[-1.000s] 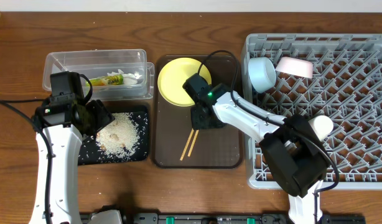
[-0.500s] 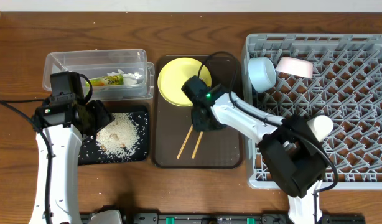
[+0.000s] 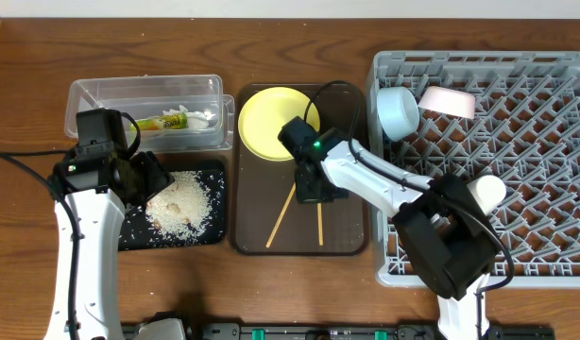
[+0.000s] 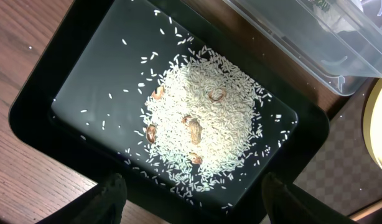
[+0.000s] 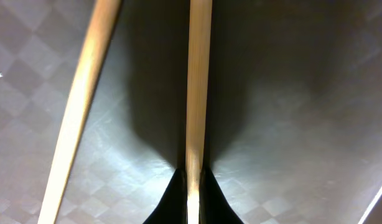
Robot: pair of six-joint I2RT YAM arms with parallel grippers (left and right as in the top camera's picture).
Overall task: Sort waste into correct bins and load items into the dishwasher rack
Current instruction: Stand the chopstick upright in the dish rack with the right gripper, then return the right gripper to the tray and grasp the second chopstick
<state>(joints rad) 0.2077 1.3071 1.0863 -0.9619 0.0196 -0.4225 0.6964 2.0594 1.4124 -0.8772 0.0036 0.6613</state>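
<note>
My right gripper (image 3: 313,186) is shut on one wooden chopstick (image 5: 198,93) over the dark brown serving tray (image 3: 347,236). In the overhead view that stick (image 3: 320,223) points straight toward the front. The second chopstick (image 3: 281,217) lies slanted on the tray to its left and also shows in the right wrist view (image 5: 79,106). The yellow plate (image 3: 266,123) sits at the tray's far end. My left gripper (image 4: 194,208) is open above the black tray (image 4: 41,118), which holds white rice (image 4: 209,124). The clear tub (image 3: 144,94) holds the wrapper (image 3: 167,121) and tissue (image 3: 201,113).
The grey rack (image 3: 526,179) fills the right side. It holds a light blue bowl (image 3: 397,111), a pale pink bowl (image 3: 449,102) and a white cup (image 3: 488,192). A few brown bits (image 4: 194,127) lie in the rice. The table is bare wood around these.
The right gripper has closed on one chopstick and swung it from slanted to pointing straight at the front, apart from the other stick. The left arm has not moved.
</note>
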